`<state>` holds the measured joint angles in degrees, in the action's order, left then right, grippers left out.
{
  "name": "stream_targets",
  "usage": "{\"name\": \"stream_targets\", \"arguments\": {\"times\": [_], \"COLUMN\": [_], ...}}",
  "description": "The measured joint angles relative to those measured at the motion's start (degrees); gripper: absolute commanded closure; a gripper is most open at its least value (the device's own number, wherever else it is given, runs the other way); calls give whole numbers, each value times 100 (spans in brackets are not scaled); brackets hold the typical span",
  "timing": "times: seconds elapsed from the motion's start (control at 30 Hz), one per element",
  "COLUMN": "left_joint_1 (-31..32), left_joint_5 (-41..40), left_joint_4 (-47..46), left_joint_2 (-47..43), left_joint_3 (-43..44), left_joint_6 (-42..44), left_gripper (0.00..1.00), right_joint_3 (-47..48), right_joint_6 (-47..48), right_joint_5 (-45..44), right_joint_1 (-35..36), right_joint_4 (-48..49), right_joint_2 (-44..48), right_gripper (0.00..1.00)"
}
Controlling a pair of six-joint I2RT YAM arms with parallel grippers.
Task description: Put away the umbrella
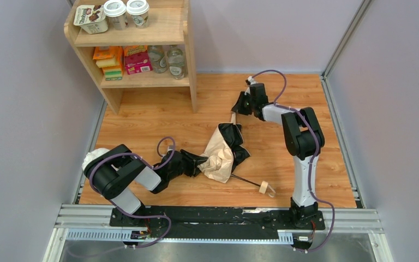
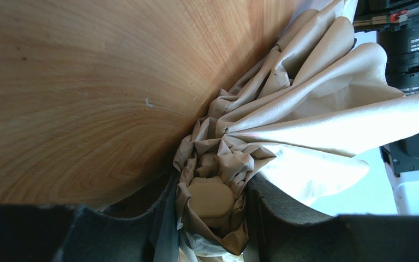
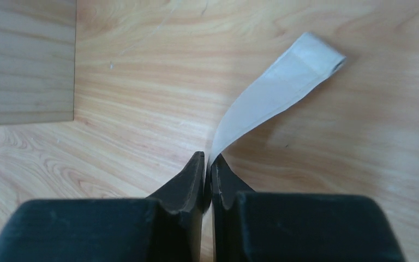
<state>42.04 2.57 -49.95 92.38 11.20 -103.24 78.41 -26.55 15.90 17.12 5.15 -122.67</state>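
Note:
The umbrella (image 1: 223,153) lies collapsed mid-table, its beige canopy bunched with the black lining showing. Its thin black shaft runs to the wooden block handle (image 1: 263,187) near the front. My left gripper (image 1: 198,164) is shut on the canopy's top end. In the left wrist view the fingers (image 2: 283,213) squeeze crumpled beige fabric around a round cap (image 2: 211,196). My right gripper (image 1: 240,105) is behind the umbrella, shut on the beige strap (image 1: 233,118). In the right wrist view the strap (image 3: 275,93) curls up out of the closed gripper (image 3: 208,169).
A wooden shelf unit (image 1: 142,49) stands at the back left with cups, boxes and bottles; its side shows in the right wrist view (image 3: 26,60). A small white bag (image 1: 91,158) lies behind the left arm at the table's left edge. Grey walls enclose the table.

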Motion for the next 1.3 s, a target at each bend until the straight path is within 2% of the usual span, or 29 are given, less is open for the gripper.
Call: {"name": "stream_targets", "arguments": {"times": [0.03, 0.1, 0.17, 0.3, 0.33, 0.4, 0.5, 0.57, 0.67, 0.73, 0.83, 0.9, 0.97, 1.07, 1.13, 1.3], "left_joint_1": [0, 0, 0, 0, 0, 0, 11, 20, 26, 26, 37, 48, 59, 57, 57, 57], "left_joint_5": [2, 11, 17, 17, 20, 46, 114, 168, 229, 232, 212, 157, 101, 13, -48, -249], "left_joint_4": [-2, -4, -4, 7, 11, 50, 168, 249, 387, 490, 918, 1233, 1528, 1840, 1965, 2299], "left_joint_2": [0, 9, 11, 13, 15, 17, 17, 20, -2, -57, -282, -479, -673, -837, -903, -1132], "left_joint_3": [0, 0, 2, 15, 17, 42, 114, 162, 212, 229, 289, 302, 313, 348, 361, 361], "left_joint_6": [0, -7, -20, -42, -46, -61, -72, -107, -201, -227, -229, -232, -236, -267, -321, -505], "left_gripper": [100, 100, 100, 100, 100, 100, 100, 100, 100, 100, 100, 100, 100, 100, 100, 100], "right_joint_3": [57, 398, 885, 2166, 2568, 3016, 3060, 2247, 623, -437, -1403, -1818, -2264, -2817, -2916, -2916], "right_joint_6": [39, 155, 273, 555, 643, 750, 927, 1067, 1377, 1786, 2559, 3150, 3807, 4625, 4992, 5344], "right_joint_5": [-2, -24, -90, -483, -643, -1003, -1532, -1834, -2092, -2358, -2553, -2524, -2441, -2238, -2175, -2116], "right_joint_1": [-39, -133, -195, -293, -319, -341, -341, -286, 81, 767, 2304, 3340, 4026, 4492, 4544, 4597], "right_joint_4": [-70, -378, -638, -1550, -1923, -2549, -3272, -3399, -3392, -3139, -2658, -2396, -2157, -2035, -2116, -2006], "right_joint_2": [0, -52, -173, -474, -566, -608, -385, 236, 1683, 2868, 4280, 4907, 5307, 5414, 5125, 4341], "right_gripper": [85, 70, 48, 12, 6, 1, 0, 0, 0, 0, 0, 0, 0, 1, 2, 4]}}
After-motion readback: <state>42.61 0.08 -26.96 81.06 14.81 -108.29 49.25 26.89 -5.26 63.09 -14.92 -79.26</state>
